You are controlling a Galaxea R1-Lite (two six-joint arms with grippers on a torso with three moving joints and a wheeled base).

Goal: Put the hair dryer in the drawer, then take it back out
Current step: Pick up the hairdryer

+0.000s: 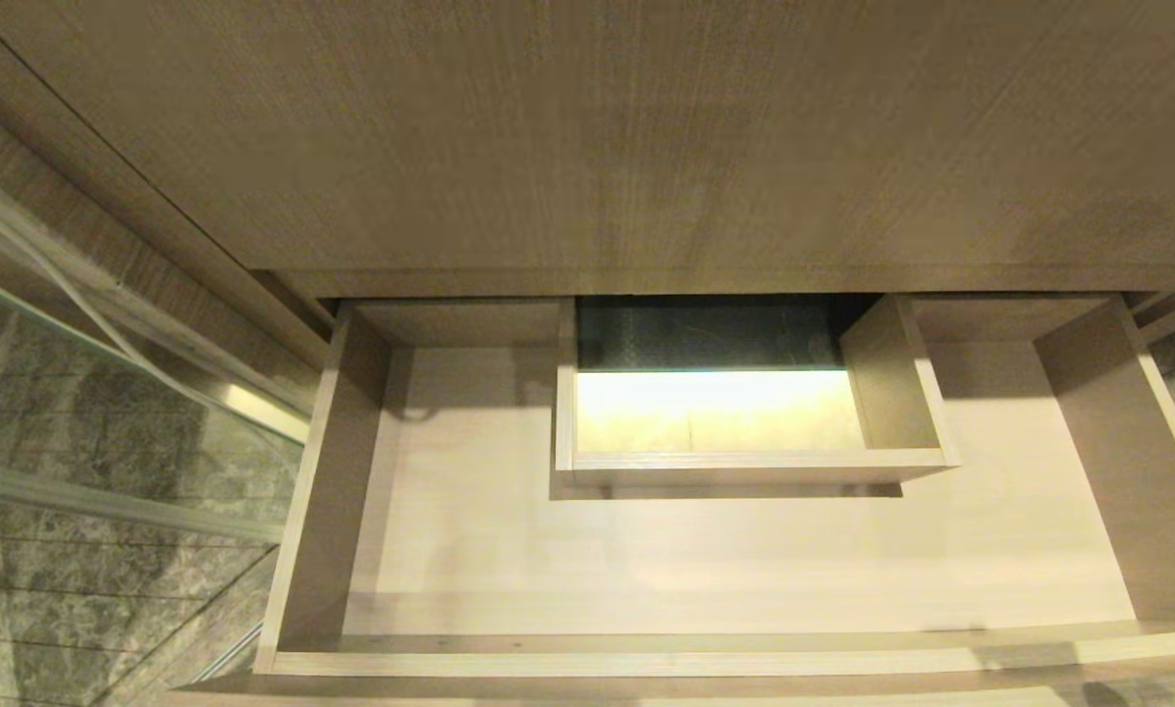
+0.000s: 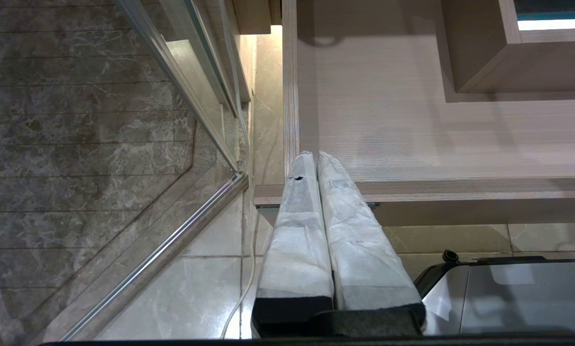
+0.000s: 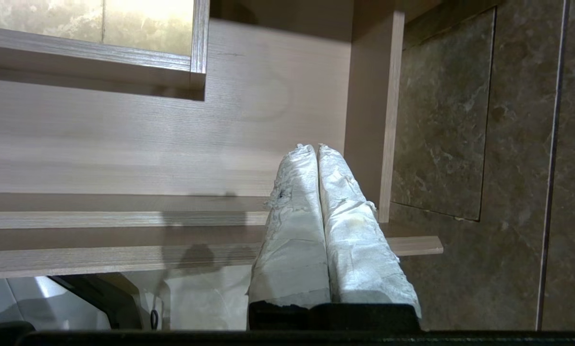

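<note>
Your drawer [image 1: 705,560] stands open, pale wood grain with a boxed rectangular cutout [image 1: 744,422]; you can't see the dryer anywhere. Both padded grippers, left [image 2: 316,154] and right [image 3: 315,146], hang clenched, empty, over its front corners.

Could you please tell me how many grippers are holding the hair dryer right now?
0. The left gripper is shut empty over the drawer's left front corner; the right gripper is shut empty over its right front corner. No dryer is in view.
</note>
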